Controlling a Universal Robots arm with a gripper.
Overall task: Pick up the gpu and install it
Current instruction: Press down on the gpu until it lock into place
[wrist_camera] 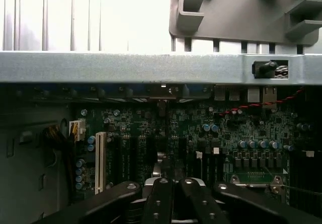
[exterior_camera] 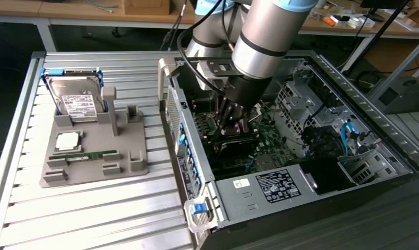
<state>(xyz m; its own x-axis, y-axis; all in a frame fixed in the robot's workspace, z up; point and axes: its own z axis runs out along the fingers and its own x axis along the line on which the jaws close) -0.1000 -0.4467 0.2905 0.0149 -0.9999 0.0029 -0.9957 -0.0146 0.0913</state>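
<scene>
Starting from the exterior view's left, a grey parts holder (exterior_camera: pixel 91 151) sits on the slatted counter (exterior_camera: pixel 91 219), carrying a silver hard drive (exterior_camera: pixel 77 101) and a slim green RAM stick (exterior_camera: pixel 83 154); to the holder's right lies the open computer case (exterior_camera: pixel 292 156). Inside the case, the hand (exterior_camera: pixel 231 124) reaches down over the green motherboard (exterior_camera: pixel 265 138), fingers (wrist_camera: pixel 160 201) clenched tight together. Directly under it, touching or nearly so, sits a dark squarish part (exterior_camera: pixel 231 144), apparently the gpu, though whether the fingers actually grip it cannot be told.
</scene>
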